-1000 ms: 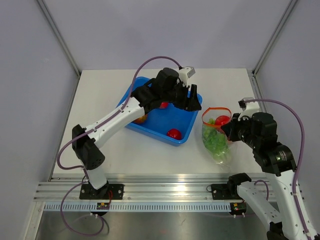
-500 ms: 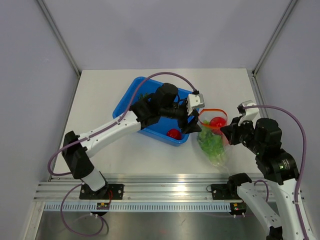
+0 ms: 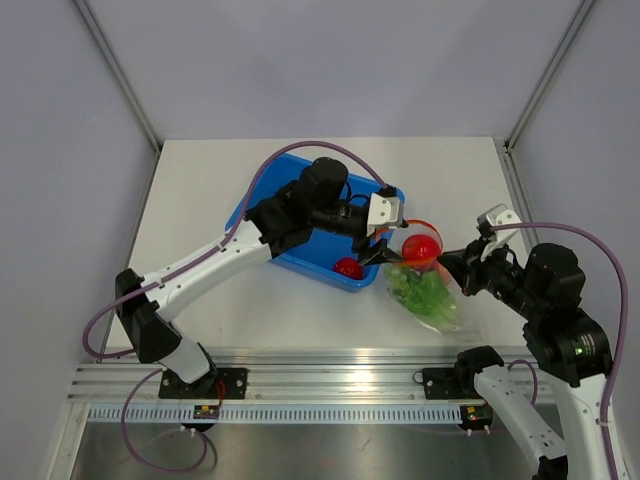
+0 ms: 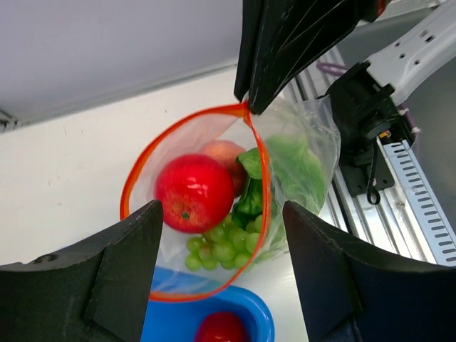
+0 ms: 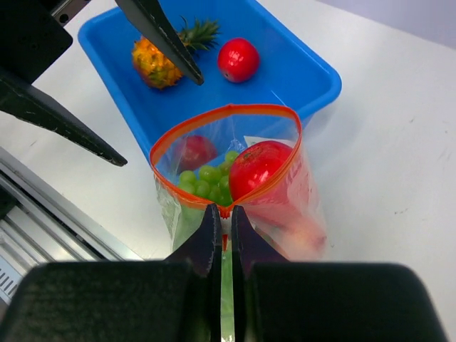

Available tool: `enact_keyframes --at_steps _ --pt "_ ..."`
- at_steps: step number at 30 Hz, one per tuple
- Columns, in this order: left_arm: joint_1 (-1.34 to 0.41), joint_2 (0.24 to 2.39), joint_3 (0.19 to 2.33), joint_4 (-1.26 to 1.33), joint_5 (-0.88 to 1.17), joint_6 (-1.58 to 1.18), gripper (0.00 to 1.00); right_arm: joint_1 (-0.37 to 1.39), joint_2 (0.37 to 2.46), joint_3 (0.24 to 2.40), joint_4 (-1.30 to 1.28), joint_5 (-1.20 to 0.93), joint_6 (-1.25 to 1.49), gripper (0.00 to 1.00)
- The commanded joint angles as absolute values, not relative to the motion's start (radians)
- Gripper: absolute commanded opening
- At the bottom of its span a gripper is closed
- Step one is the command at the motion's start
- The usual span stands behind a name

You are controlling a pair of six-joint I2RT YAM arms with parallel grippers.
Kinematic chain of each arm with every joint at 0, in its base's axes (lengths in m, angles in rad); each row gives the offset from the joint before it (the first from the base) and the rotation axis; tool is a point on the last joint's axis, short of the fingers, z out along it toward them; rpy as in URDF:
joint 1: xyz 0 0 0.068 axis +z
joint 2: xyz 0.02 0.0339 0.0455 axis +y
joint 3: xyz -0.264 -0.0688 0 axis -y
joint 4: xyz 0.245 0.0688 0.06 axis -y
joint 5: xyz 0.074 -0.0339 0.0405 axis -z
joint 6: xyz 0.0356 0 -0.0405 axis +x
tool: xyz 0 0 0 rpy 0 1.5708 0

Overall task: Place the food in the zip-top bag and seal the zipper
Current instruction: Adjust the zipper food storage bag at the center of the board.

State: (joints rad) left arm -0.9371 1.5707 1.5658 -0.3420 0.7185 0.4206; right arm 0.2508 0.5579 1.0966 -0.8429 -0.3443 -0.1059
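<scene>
Two pieces at least wait in the blue tub (image 5: 292, 60) on the left: a pineapple (image 5: 158, 63) and a round red fruit (image 5: 237, 59) beside it. The left arm reaches across that tub and hides much of it from above, so I cannot tell whether more lies under it. The left gripper (image 4: 221, 214) hangs over the bag's mouth with its fingers (image 4: 121, 278) spread wide and nothing between them.

The bag (image 4: 306, 153) hangs just right of the tub, above the table (image 5: 385, 142). Its mouth is held up and round, and the orange strip (image 5: 228, 108) forms an open loop. Inside are a red apple (image 4: 194, 192) high near the mouth, a peach (image 4: 226, 153) behind it, green grapes (image 4: 217, 249) and leafy cabbage (image 4: 292, 160) lower down. On the right, the right gripper (image 5: 223, 212) is clamped on the near point of the strip and holds the mouth up.

The filling looks well along but unfinished. The tub's pieces have yet to go in, and the strip is not pressed shut anywhere.

As for hindrances, the bag's mouth leans close to the tub's near corner, leaving little room there. The apple rides high enough that it may keep the two sides of the strip from meeting. The pineapple looks bulky for the space left.
</scene>
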Motion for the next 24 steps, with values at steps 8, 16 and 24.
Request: enact_keyframes --at_steps 8,16,24 --pt "-0.953 1.647 1.713 -0.457 0.868 0.43 0.63 0.258 0.587 1.18 -0.769 -0.414 -0.15 0.0" --pt "-0.977 1.655 1.681 -0.425 0.873 0.362 0.6 0.258 0.618 1.19 -0.73 -0.436 -0.153 0.0" --pt "-0.996 1.736 1.742 -0.403 0.813 0.278 0.49 0.258 0.647 1.195 -0.677 -0.482 -0.143 0.0"
